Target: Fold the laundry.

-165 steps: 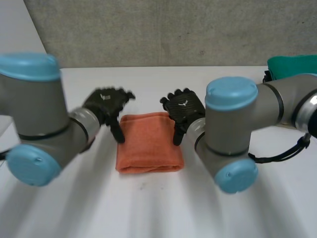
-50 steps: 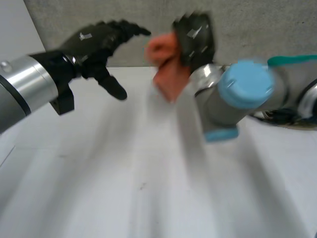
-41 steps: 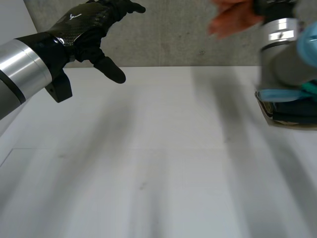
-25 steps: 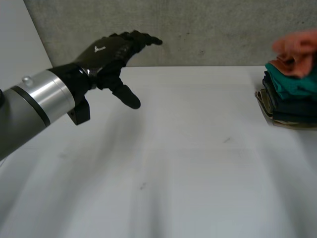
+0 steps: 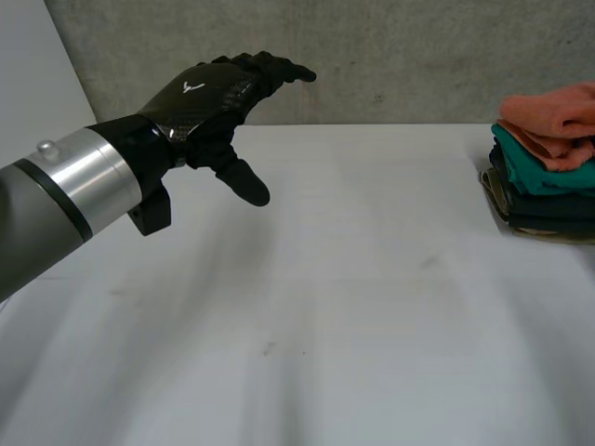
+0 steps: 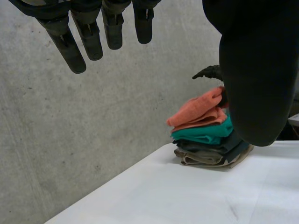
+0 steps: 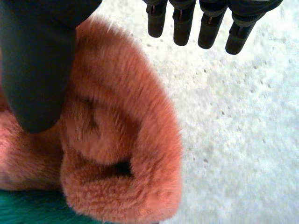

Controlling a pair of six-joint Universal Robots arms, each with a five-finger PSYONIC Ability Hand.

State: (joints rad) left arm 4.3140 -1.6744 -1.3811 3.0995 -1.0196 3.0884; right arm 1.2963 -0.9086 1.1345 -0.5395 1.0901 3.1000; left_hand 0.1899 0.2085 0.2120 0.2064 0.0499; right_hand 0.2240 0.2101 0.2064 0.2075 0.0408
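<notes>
While the left robot hand [image 5: 209, 93] hovers over the table [image 5: 325, 316], fingers straight and holding nothing, the folded orange towel [image 5: 548, 116] tops the stack [image 5: 544, 195] at the far right, the right robot hand [image 7: 37, 60] open above it, so this piece seems finished.

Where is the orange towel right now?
In the head view, the orange towel lies on top of the pile of folded laundry at the far right edge of the table, directly on a green cloth.
</notes>
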